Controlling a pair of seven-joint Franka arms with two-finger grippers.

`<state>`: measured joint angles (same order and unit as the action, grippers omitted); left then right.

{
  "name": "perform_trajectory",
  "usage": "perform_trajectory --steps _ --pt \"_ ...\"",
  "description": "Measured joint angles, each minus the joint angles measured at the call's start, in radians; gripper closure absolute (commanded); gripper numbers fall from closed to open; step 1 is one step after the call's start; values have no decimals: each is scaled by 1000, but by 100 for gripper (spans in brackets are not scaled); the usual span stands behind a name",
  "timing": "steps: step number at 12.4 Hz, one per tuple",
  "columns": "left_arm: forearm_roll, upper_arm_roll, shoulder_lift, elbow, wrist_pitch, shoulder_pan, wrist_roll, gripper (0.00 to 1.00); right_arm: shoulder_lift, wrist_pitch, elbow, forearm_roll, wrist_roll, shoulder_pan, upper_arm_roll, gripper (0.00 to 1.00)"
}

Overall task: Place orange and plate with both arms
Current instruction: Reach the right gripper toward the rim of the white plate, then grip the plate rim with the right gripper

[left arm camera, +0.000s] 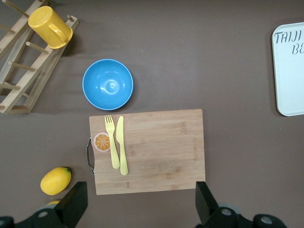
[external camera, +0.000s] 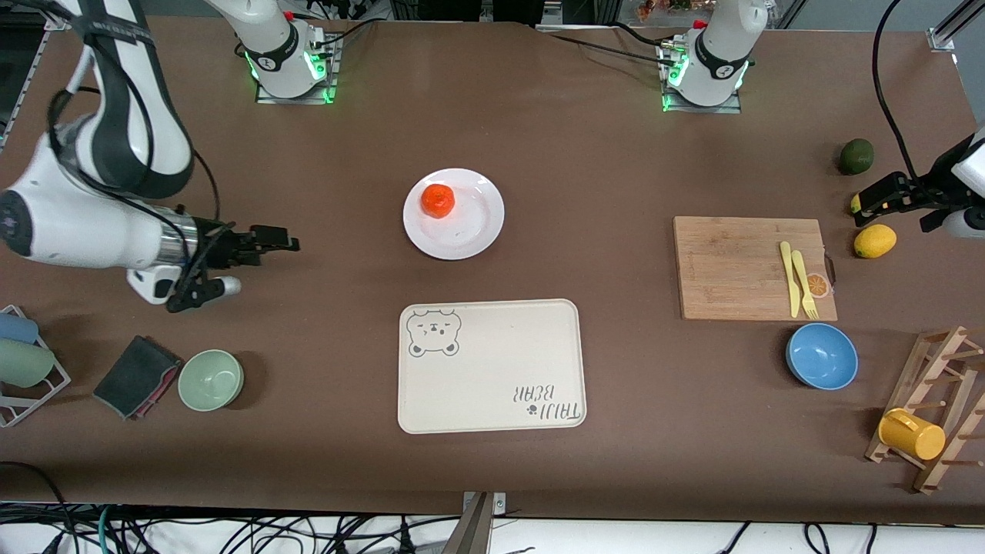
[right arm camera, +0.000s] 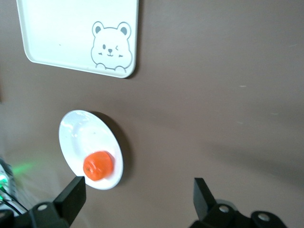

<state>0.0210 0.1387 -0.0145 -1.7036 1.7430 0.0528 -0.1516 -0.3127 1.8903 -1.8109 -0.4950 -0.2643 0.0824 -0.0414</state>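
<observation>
Orange (external camera: 438, 201) sits on the white plate (external camera: 473, 227), which rests on the table farther from the camera than the bear tray (external camera: 492, 369). Right gripper (external camera: 277, 240) hovers with fingers spread, holding nothing, over bare table toward its end. Left gripper (external camera: 873, 198) hangs empty, jaws wide, over a lemon (external camera: 875, 241) beside the cutting board (external camera: 739, 265).

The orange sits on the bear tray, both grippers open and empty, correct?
Not quite: the orange sits on the plate, not the tray, as the front view shows. Left gripper and right gripper are open and empty.
</observation>
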Motion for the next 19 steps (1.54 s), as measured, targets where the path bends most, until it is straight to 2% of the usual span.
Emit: perform_trajectory --steps 2,5,6,8,13,17,19 --pt "0 -2 -2 0 0 7 0 0 -13 92 -97 -98 -34 1 -53 0" --pt "0 -6 -2 0 -5 9 -1 0 -53 233 -244 -369 -270 3 -102 0" --pt "0 -7 -2 0 -14 9 -1 0 -71 271 -282 -432 -338 3 -109 0" --pt "0 -7 -2 0 -19 9 -1 0 -107 330 -315 -500 -392 1 -135 0" --pt "0 -7 -5 0 -20 9 -1 0 -197 503 -325 -713 -471 6 -267 0" --pt "0 -7 -6 0 -20 9 -1 0 -205 539 -359 -778 -507 8 -293 1" --pt "0 -7 -6 0 -20 9 -1 0 -205 541 -376 -797 -515 8 -295 12"
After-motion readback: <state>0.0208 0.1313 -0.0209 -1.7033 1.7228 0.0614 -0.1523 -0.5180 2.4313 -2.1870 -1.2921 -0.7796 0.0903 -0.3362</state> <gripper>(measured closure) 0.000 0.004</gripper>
